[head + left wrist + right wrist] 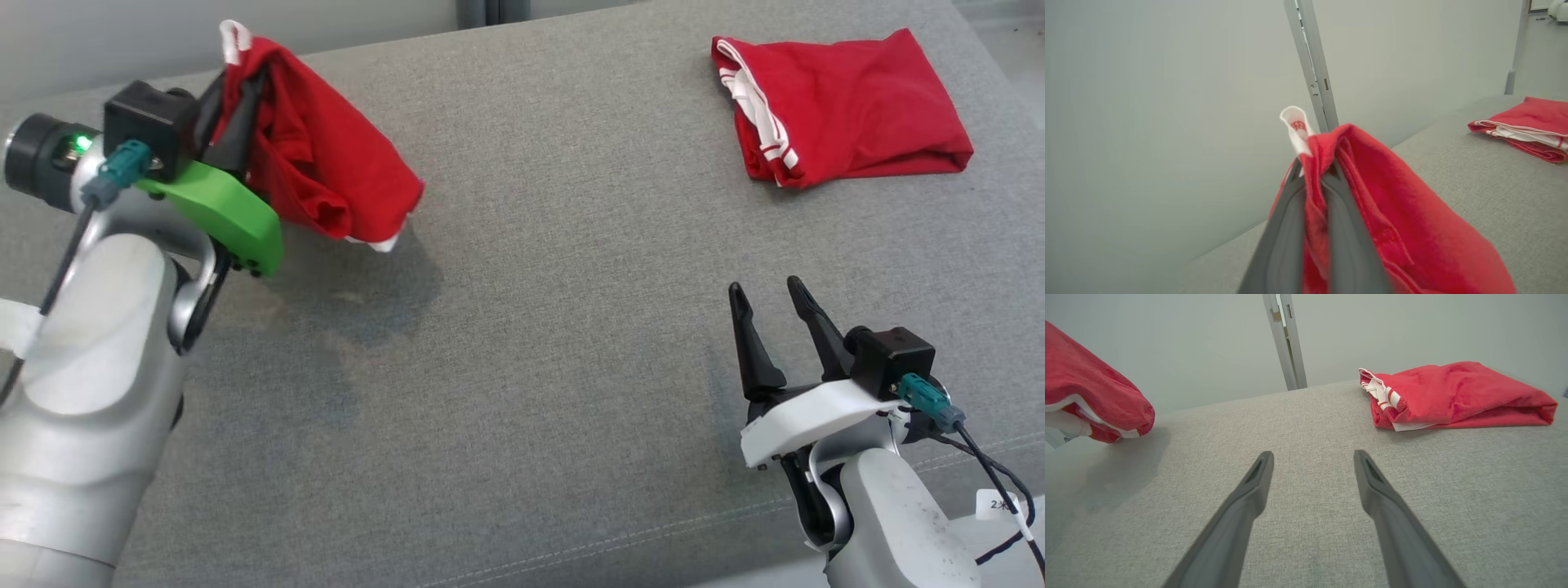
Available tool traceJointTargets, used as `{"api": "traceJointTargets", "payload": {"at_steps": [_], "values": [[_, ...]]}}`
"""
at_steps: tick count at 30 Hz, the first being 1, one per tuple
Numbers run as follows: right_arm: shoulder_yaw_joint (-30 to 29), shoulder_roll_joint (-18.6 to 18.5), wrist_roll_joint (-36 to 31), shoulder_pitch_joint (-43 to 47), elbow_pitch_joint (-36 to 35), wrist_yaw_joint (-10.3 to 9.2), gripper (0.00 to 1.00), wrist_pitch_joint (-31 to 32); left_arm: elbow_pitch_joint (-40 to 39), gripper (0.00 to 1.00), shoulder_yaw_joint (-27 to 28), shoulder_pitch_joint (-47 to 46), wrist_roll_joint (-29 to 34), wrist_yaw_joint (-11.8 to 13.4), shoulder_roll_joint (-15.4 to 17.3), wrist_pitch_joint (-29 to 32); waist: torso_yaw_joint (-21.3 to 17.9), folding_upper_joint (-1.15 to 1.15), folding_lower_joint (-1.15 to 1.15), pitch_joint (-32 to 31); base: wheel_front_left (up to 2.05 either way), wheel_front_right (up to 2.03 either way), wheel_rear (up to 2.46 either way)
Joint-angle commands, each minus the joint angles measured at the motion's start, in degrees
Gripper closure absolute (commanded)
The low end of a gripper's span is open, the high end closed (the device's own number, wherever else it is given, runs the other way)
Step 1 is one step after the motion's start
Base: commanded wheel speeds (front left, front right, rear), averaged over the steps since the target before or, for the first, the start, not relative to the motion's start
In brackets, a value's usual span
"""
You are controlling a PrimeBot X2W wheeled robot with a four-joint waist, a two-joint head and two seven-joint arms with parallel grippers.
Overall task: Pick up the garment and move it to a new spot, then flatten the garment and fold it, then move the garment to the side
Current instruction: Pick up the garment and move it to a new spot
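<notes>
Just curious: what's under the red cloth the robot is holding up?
Grey surface and a shadow lie beneath the lifted garment, pinched by the left gripper. What its folds enclose is hidden.

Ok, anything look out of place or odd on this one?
Nothing damaged or spilled. The held garment hangs bunched from the shut left pincer, a white label poking up above it. A second red garment lies loosely folded at the far right of the grey surface.

head: high, looking down on grey surface (531,367) | wrists: low, along it | shared: folded red garment (849,106)
</notes>
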Motion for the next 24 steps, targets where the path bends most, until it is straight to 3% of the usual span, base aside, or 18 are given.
{"api": "traceJointTargets", "payload": {"at_steps": [1, 7, 13, 24], "values": [[0.0, -0.1, 0.4, 0.6, 0.3, 0.0, 0.0, -0.4, -2.9, 1.0, -0.6, 2.2, -0.7, 0.9, -0.9, 0.6, -0.9, 0.0, 0.0, -1.2, 0.0, 0.0, 0.0], [-0.3, -0.1, 0.4, 1.0, 0.6, 0.0, 0.0, -0.6, -11.5, 1.0, -2.6, 6.9, -1.4, 3.7, -4.3, 3.1, -1.0, 0.0, 0.0, -1.8, 0.0, 0.0, 0.0], [0.1, -0.1, 0.6, 0.9, 0.7, 0.0, 0.0, -0.7, -14.9, 1.0, -3.5, 10.9, -2.8, 5.4, -7.0, 3.2, -0.5, 0.0, 0.0, -1.7, 0.0, 0.0, 0.0], [1.2, -0.1, 0.8, 0.6, 2.0, 0.0, 0.0, -1.0, -5.6, 1.0, -6.5, 20.7, -6.3, 4.6, -12.6, -1.2, -0.1, 0.0, 0.0, -3.0, 0.0, 0.0, 0.0]]}}
